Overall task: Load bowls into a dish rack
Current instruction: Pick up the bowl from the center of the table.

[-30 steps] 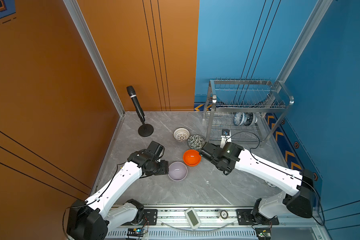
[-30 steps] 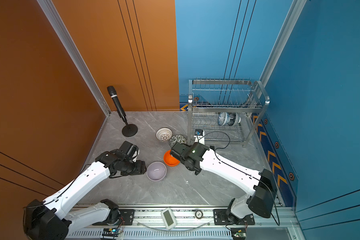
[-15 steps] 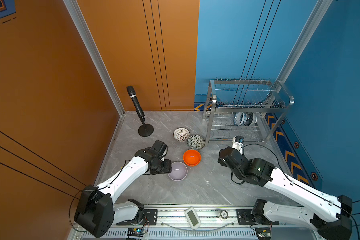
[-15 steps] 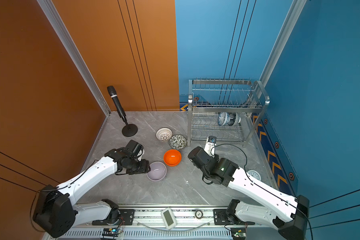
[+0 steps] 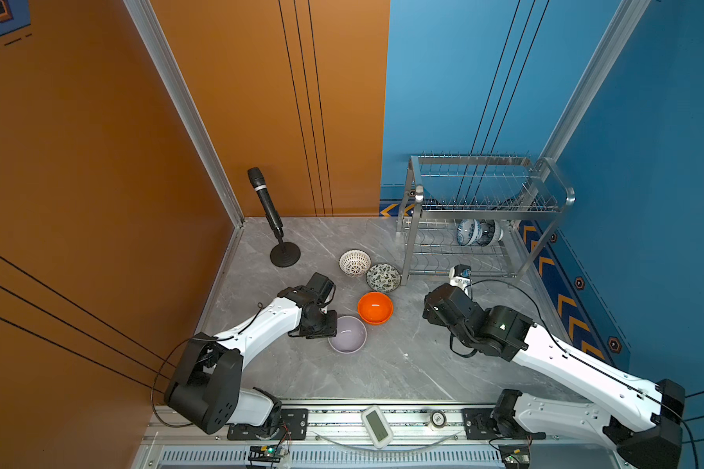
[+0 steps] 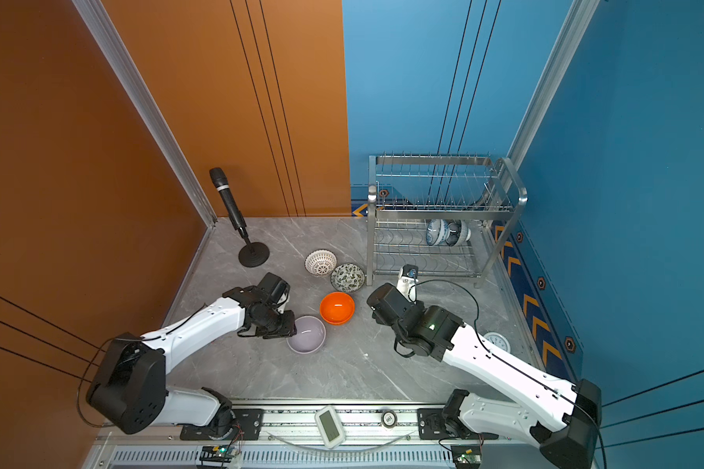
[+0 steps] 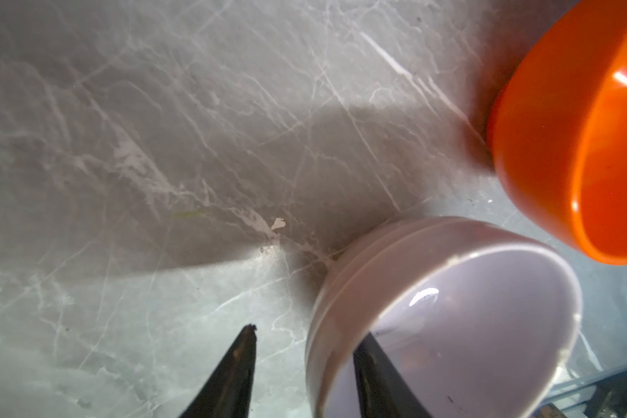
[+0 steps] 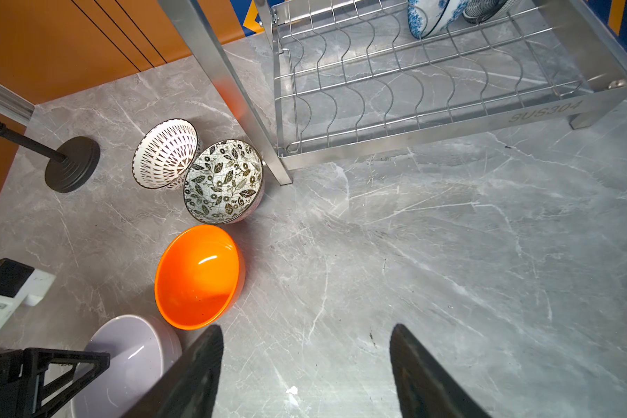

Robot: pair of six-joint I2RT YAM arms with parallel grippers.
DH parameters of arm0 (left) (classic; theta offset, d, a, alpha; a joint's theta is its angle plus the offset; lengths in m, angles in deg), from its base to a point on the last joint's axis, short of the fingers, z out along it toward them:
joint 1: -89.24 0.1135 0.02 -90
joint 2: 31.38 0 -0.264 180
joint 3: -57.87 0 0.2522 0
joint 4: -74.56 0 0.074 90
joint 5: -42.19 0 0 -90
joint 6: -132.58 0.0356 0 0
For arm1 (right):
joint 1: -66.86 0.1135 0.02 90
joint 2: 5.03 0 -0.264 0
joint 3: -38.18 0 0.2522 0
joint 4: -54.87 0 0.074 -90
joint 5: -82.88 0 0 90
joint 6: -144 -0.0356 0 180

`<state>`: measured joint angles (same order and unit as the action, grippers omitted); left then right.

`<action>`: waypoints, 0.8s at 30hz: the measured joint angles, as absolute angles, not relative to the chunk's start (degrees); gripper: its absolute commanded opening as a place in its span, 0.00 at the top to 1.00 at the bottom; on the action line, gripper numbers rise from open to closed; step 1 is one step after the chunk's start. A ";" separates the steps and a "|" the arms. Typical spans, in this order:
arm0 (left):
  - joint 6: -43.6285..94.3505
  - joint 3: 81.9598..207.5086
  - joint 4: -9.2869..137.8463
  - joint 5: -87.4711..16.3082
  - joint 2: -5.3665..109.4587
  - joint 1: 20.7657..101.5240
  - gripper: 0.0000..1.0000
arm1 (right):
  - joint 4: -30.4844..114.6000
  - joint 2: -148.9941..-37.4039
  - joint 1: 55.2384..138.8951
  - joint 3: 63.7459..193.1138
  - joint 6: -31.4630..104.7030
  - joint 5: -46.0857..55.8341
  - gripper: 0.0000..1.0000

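Observation:
A pale lilac bowl (image 5: 347, 335) rests on the grey table, and my left gripper (image 7: 306, 333) straddles its near rim. One finger is inside against the wall; the other stands outside with a gap, so the jaws are open. The orange bowl (image 5: 375, 307) sits just beyond, then the leaf-patterned bowl (image 5: 383, 277) and the lattice bowl (image 5: 355, 262). The steel dish rack (image 5: 563, 195) stands at the back right. Its lower tier holds a blue-and-white floral bowl (image 5: 468, 232) and a dark bowl (image 5: 489, 232) on edge. My right gripper (image 8: 304, 327) hangs open and empty over bare table, right of the orange bowl (image 8: 200, 277).
A black microphone on a round stand (image 5: 285, 255) stands at the back left near the orange wall. A small white round dial (image 6: 496, 342) lies by the right arm. A white handheld device (image 5: 376, 424) sits on the front rail. The rack's leg (image 8: 228, 90) stands next to the leaf-patterned bowl.
My left gripper has slid onto the lilac bowl's rim and its jaws have narrowed. My right arm has pulled back from the orange bowl to the right.

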<state>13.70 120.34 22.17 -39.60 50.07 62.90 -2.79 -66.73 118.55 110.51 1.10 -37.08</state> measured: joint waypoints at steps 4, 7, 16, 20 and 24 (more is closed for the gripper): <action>13.89 120.34 22.71 -39.63 51.60 62.20 0.70 | -2.79 -65.41 117.71 110.51 1.49 -36.88 0.27; 13.87 120.34 22.97 -39.65 52.08 61.87 0.76 | -2.79 -64.80 117.41 110.51 1.54 -36.82 0.27; 13.13 120.36 23.78 -40.26 52.91 60.86 1.00 | -2.79 -64.76 116.71 110.48 1.69 -36.49 0.27; 13.00 120.36 23.78 -40.32 52.82 60.67 1.00 | -2.79 -64.71 116.60 110.48 1.71 -35.90 0.28; 12.76 120.05 23.56 -40.50 51.16 60.58 1.00 | -2.84 -64.39 116.60 110.48 1.73 -35.35 0.29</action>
<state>12.76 120.05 23.56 -40.50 51.16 60.58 -2.84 -64.39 116.60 110.48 1.73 -35.35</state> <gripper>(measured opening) 0.086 0.718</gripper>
